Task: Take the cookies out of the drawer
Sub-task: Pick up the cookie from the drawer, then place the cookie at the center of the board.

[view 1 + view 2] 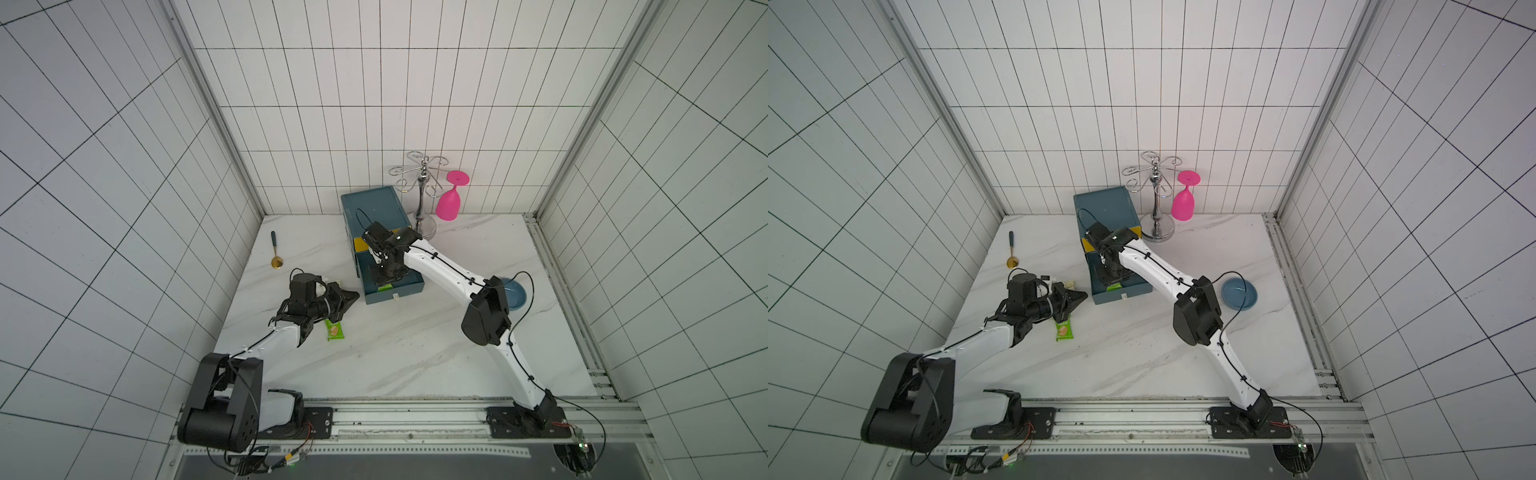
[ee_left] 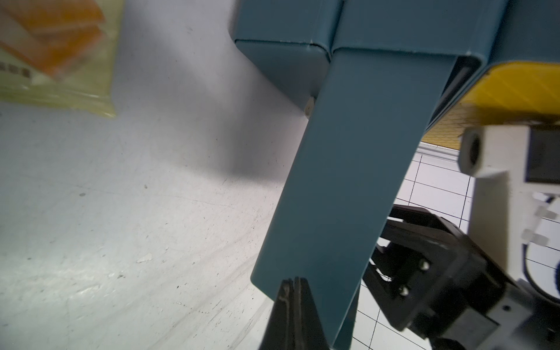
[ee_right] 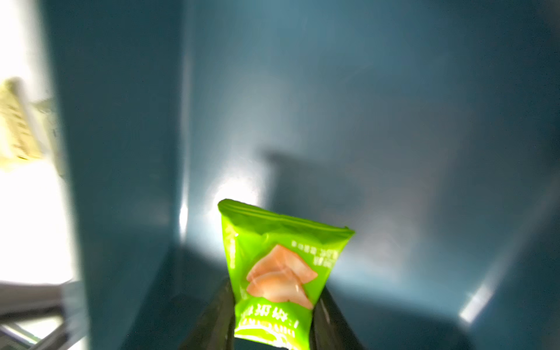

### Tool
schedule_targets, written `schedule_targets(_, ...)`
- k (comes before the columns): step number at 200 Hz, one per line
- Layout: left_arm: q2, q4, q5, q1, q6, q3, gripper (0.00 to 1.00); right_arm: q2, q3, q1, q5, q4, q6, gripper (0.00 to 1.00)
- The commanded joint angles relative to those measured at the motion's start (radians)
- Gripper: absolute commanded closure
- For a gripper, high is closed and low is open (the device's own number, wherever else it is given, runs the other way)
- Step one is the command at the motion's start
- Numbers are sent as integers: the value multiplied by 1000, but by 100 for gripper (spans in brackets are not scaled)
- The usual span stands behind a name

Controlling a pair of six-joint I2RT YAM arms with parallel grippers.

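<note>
**inside the drawer: right gripper clamped on a green cookie packet**

inside the open drawer (image 1: 395,291) of the teal cabinet (image 1: 370,205), the right gripper (image 3: 274,303) reaches down. its black fingers (image 3: 216,318) press on both side edges of a green cookie packet (image 3: 281,257). the packet stands on end, tilted, with its top seal up and the biscuit print facing the wrist camera. it narrows where the fingers squeeze it.

just off the drawer's front corner on the left arm's side, the left gripper (image 1: 353,297) sits low over the marble table (image 1: 415,353). its jaws are together with nothing between them. in the left wrist view the tips sit close to the drawer's outer wall; cannot tell if they touch.

out in front of the drawer on that same side, a second green packet (image 1: 335,331) lies flat on the table, its top edge overlapped by the left arm. a pale yellow packet (image 1: 1069,285) lies beside the drawer's left wall, just beside the left gripper.

a yellow panel (image 1: 359,244) shows in the cabinet right above the drawer.

farther from the drawer on the left side lies a gold spoon (image 1: 275,249) with a blue handle. behind the drawer on the right side stands a chrome glass rack (image 1: 424,195) with a pink wine glass (image 1: 450,201) hung upside down. a blue bowl (image 1: 1239,294) sits out past the drawer's right side.
</note>
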Motion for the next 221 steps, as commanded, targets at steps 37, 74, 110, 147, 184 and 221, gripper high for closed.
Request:
schedule_targets(37, -30, -17, -7, 8, 20, 24, 98, -153, -20, -19, 25, 5, 35, 67)
schedule_targets(74, -33, -20, -6, 14, 22, 27, 98, -284, -97, -48, 46, -17, 47, 66)
schedule_targets(110, -30, -23, 9, 21, 25, 45, 98, -493, -334, -187, 82, -53, 33, 65)
schedule_targets(147, -19, -21, 26, 24, 28, 76, 98, -600, -578, -334, 62, 18, 3, 65)
schedule_targets(184, -44, -89, 52, 28, 65, 132, 97, -512, -726, -415, 12, 131, -5, 64)
schedule_targets(221, -113, -227, 55, 40, 131, 201, 96, -408, -741, -461, -20, 208, -1, 61)
